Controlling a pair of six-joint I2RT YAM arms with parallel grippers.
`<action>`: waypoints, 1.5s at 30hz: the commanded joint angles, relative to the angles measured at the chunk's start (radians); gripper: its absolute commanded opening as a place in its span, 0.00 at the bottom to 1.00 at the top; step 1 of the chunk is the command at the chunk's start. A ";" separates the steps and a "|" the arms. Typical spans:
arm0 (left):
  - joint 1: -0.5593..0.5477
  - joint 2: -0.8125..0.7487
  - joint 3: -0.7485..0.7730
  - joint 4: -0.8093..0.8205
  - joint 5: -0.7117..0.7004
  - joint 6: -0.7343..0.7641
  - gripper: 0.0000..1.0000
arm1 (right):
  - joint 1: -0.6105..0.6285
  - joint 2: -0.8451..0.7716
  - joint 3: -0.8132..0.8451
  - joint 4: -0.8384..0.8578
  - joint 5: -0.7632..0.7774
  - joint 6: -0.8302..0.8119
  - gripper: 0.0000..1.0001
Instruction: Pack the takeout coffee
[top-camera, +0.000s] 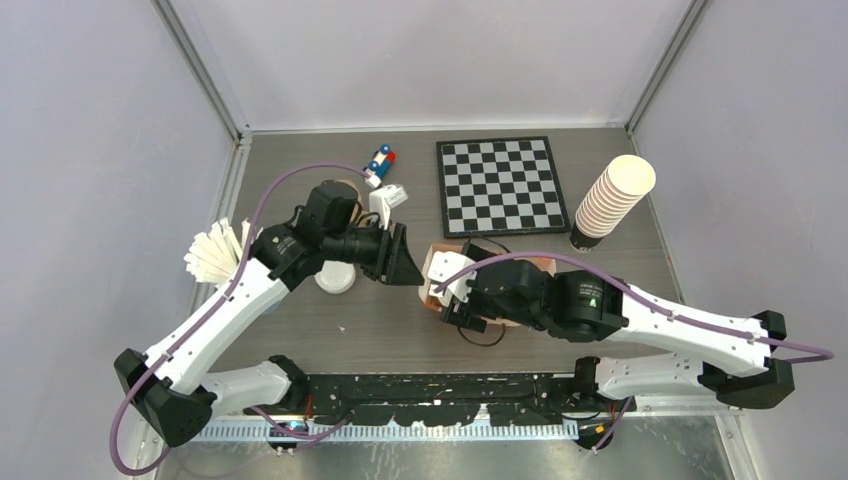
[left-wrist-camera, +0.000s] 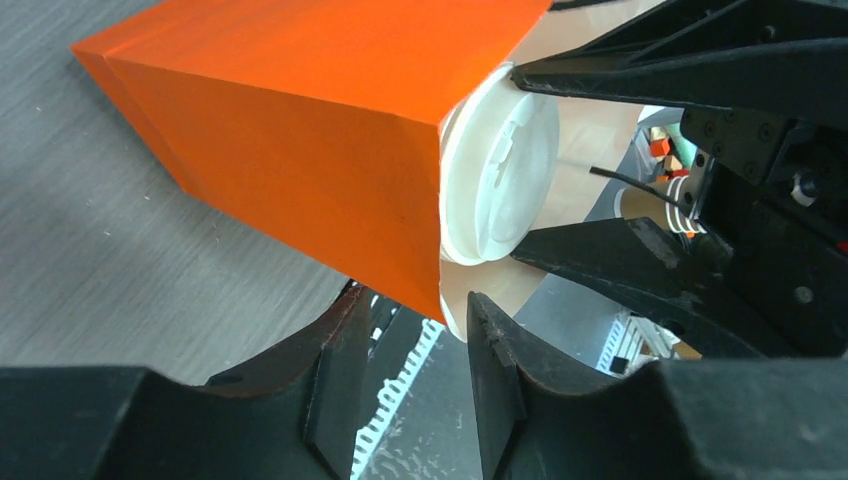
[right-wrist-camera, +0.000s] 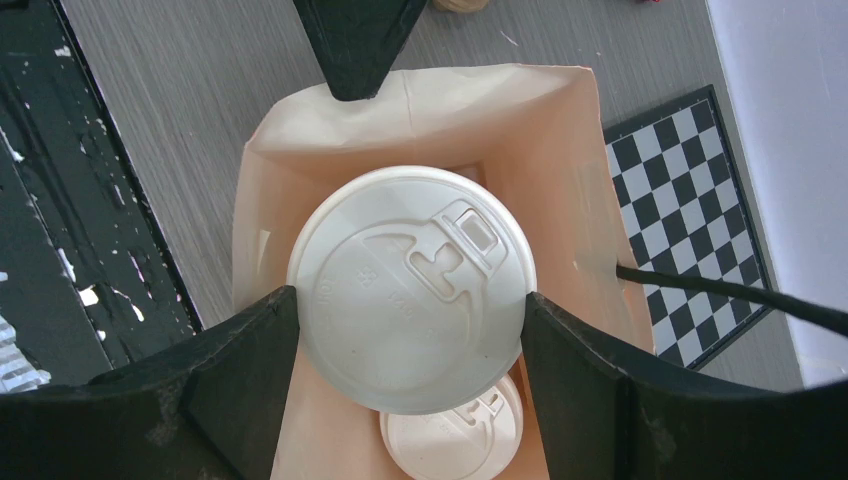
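The coffee cup (right-wrist-camera: 400, 260) sits in the open mouth of the orange paper bag (left-wrist-camera: 290, 130), which stands on the table (right-wrist-camera: 180, 90) a little right of centre and towards the near edge. The right gripper (right-wrist-camera: 408, 305) comes down over the bag from above. Its two fingers press against opposite sides of the cup just under the lid, so it is gripping the cup (wide, since the cup is wide). The lid looks about level with the bag's rim, so I judge the cup to be partly in, not yet set down.

The left gripper (left-wrist-camera: 413, 320) is at the bag's left rim with its fingers apart. The paper edge lies right at the fingertips, but nothing is pinched between them.

Lower inside the bag, nearer the bottom, a second white lid (right-wrist-camera: 455, 435) shows. It is probably another drink already packed, though only part of it is visible.

What seems to be left is lowering the cup to the floor of the bag, beside that other lid rather than on top of it, then opening the right gripper and lifting it clear without dragging the paper. The tall stack of bare cups (top-camera: 612, 200) at the far right plays no part.
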 joint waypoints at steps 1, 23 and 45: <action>0.005 -0.041 -0.024 0.028 0.016 -0.066 0.42 | 0.029 0.007 -0.015 0.062 0.069 -0.013 0.75; 0.005 0.019 0.036 0.011 0.031 0.009 0.16 | 0.062 -0.019 -0.132 0.154 0.146 -0.102 0.75; 0.005 -0.119 -0.140 0.221 0.181 0.140 0.00 | 0.060 -0.075 -0.314 0.367 0.078 -0.260 0.78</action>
